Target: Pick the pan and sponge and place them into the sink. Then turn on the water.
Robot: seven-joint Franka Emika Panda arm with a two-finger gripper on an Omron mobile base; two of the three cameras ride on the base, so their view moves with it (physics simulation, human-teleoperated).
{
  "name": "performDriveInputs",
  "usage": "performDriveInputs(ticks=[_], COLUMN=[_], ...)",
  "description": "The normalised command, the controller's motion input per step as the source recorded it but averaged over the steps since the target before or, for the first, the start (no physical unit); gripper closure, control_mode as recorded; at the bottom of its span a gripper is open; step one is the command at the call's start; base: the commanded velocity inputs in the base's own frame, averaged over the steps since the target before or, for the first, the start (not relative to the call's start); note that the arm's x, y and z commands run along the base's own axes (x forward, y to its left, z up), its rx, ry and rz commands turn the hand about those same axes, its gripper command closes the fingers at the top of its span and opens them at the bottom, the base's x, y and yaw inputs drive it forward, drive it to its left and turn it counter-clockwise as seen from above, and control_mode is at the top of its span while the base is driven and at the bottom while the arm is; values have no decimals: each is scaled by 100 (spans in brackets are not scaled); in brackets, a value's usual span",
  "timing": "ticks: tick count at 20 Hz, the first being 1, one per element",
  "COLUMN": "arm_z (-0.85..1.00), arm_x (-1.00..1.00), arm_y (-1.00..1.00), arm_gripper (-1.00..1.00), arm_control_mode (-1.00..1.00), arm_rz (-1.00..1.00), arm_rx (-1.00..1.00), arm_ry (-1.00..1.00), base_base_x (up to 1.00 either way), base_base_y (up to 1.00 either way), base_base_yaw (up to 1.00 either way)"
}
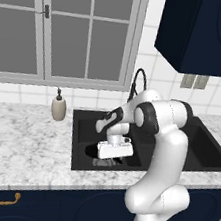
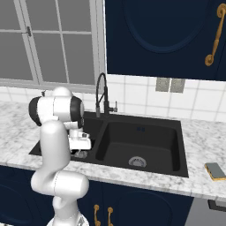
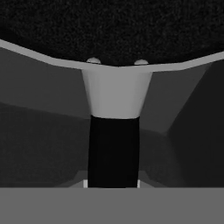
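The pan (image 3: 113, 30) is low inside the left basin of the sink (image 1: 79, 143). In the hand view its dark speckled inside is at the top, with the pale rim under it, and the handle (image 3: 113, 144) comes straight toward the camera, first a grey neck, then a black grip. From the left base view a dark round shape lies on the basin floor just under the hand; I judge this is the same pan.

The fingers (image 1: 108, 161) are almost fully closed, and the black grip of the handle runs down between them in the hand view, so I judge they have hold of the pan by its handle. The tips themselves are hidden behind the handle, so the contact is not visible directly.

The step in hand seems to be putting the pan into the sink, and it looks nearly done. The next move calls for opening the fingers, so the pan rests on the basin floor, and then lifting the hand straight up, clear of the basin wall and of the faucet (image 2: 102, 95) that stands just behind.

After this, a small yellowish block with a dark face on the bench (image 2: 198, 132) at the right of the sink is probably the sponge (image 2: 215, 171), well apart from the hand. No water runs from the faucet.
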Motion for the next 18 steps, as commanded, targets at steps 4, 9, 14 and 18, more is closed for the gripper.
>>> performDriveInputs(ticks=[4,9,14,18], arm_z=[-49,-28,-2,0], arm_x=[21,5,16,27], arm_y=[0,0,0,0], arm_gripper=[100,100,100,100], arm_control_mode=[-100,-100,-100,-100], arm_rz=[3,1,3,0], arm_rx=[0,0,0,0], arm_ry=[-18,-23,-15,0], base_base_x=[0,0,0,0], base_base_y=[0,0,0,0], base_base_yaw=[0,0,0,0])
